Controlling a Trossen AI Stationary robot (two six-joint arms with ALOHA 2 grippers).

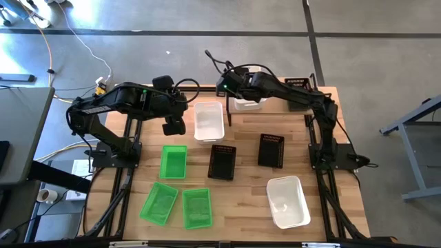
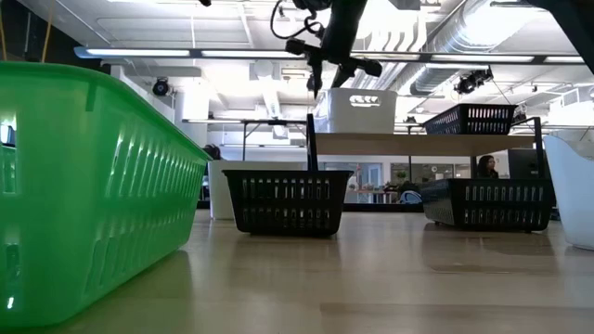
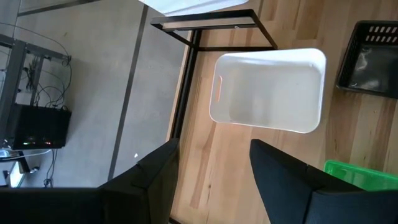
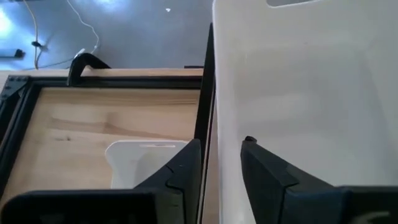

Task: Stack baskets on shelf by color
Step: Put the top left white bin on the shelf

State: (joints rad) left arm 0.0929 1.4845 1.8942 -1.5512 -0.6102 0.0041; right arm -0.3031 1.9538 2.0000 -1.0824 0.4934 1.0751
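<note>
A white basket [image 1: 248, 104] [image 2: 357, 111] sits upright on the left end of the shelf [image 2: 436, 139], and a black basket [image 1: 298, 84] [image 2: 471, 119] sits on its right end. My right gripper [image 1: 229, 88] [image 4: 221, 144] is open at the white basket's left side wall [image 4: 217, 74], one finger on each side, with a gap showing. My left gripper [image 1: 173, 127] [image 3: 214, 146] is open and hovers over the table, left of a second white basket [image 1: 209, 120] [image 3: 267, 90] that rests on the tabletop.
On the table stand two black baskets [image 1: 222, 162] [image 1: 271, 150], three green baskets [image 1: 173, 160] [image 1: 159, 202] [image 1: 197, 207] and a third white basket [image 1: 288, 201]. The shelf's black legs [image 3: 211, 28] stand near the table's far edge. A green basket wall [image 2: 93, 186] fills the low view's left.
</note>
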